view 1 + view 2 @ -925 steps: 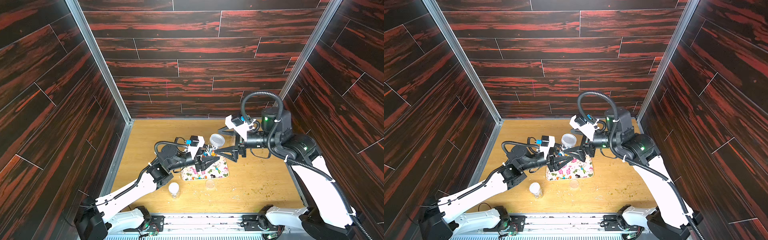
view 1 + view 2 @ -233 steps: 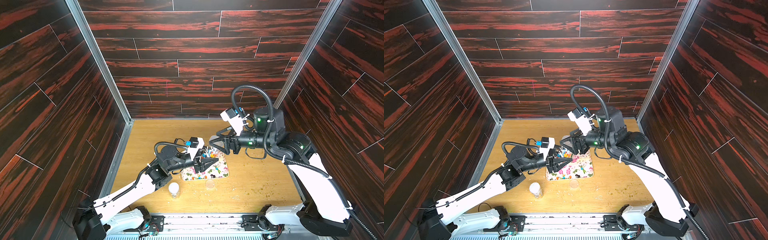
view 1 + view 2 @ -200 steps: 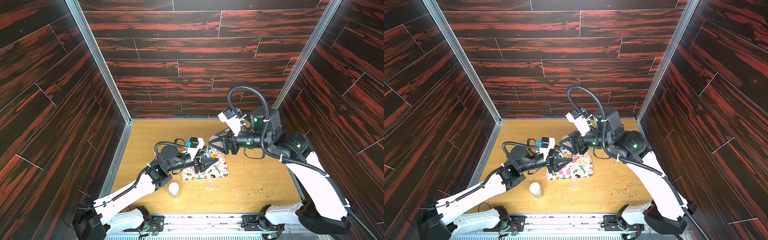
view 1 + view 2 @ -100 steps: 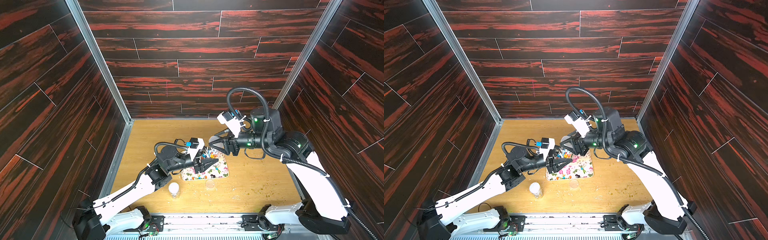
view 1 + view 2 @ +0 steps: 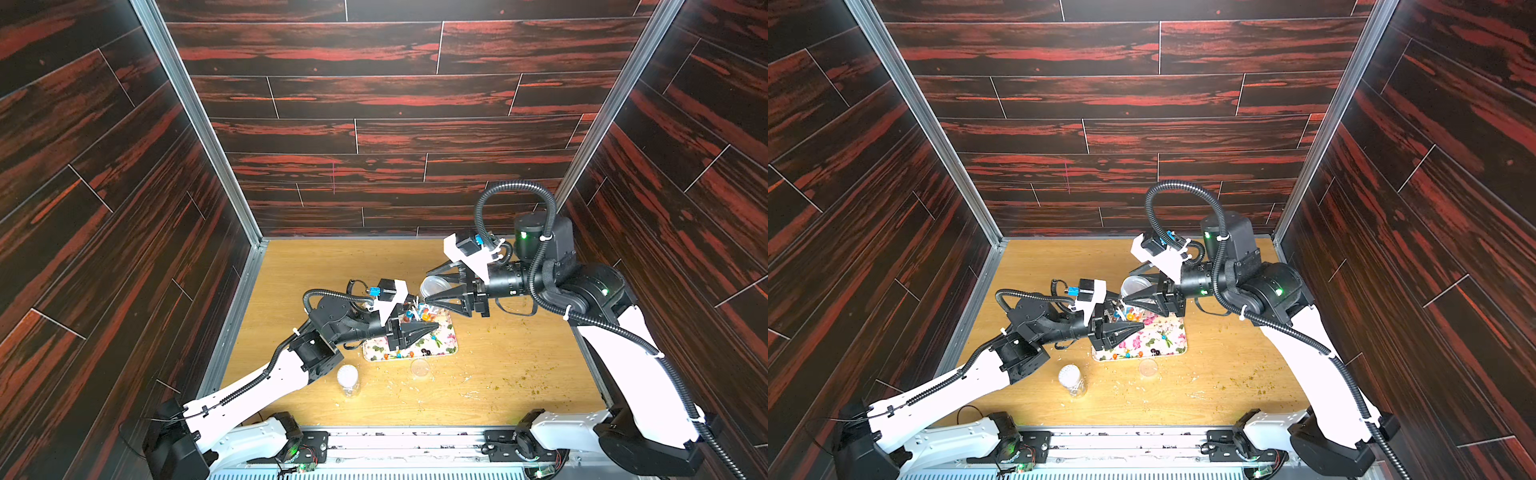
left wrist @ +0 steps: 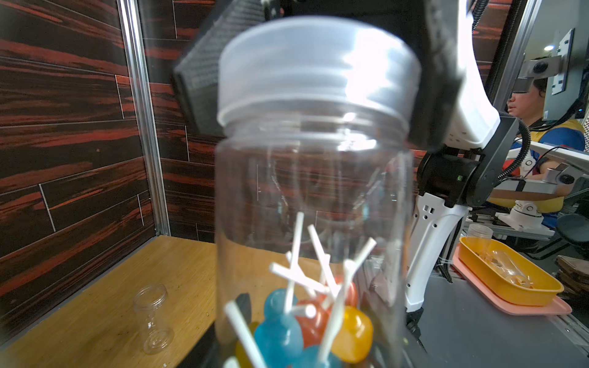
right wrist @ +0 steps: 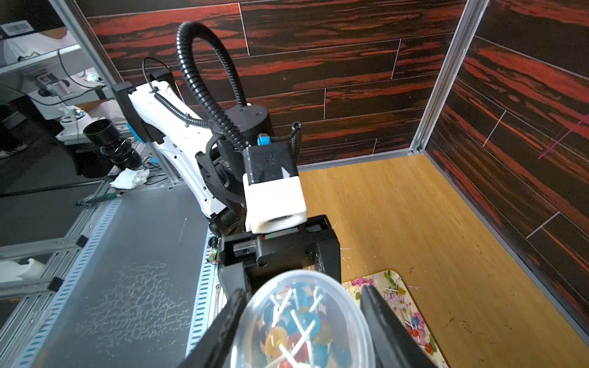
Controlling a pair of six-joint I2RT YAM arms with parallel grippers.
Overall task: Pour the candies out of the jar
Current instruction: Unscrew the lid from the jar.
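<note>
While the left jaws clamped the clear plastic jar (image 6: 312, 197) of glossy round candies (image 6: 280, 337), the right jaws, half spread, gripped its translucent lid (image 6: 315, 63).

Flowered tray (image 5: 446, 328), small clear jar (image 5: 347, 378), loose clear lid (image 5: 420, 368), wooden table (image 5: 519, 365).

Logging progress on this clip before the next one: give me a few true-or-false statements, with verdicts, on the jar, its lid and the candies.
1. The left gripper holds the jar upright. True.
2. The held jar's lid is off. False: the lid sits on its mouth, with the right gripper closed on it.
3. All the candies are out on the tray. False: most sit in the jar's bottom; a few lie on the tray.
4. A second clear jar stands on the table, off the tray. True.
</note>
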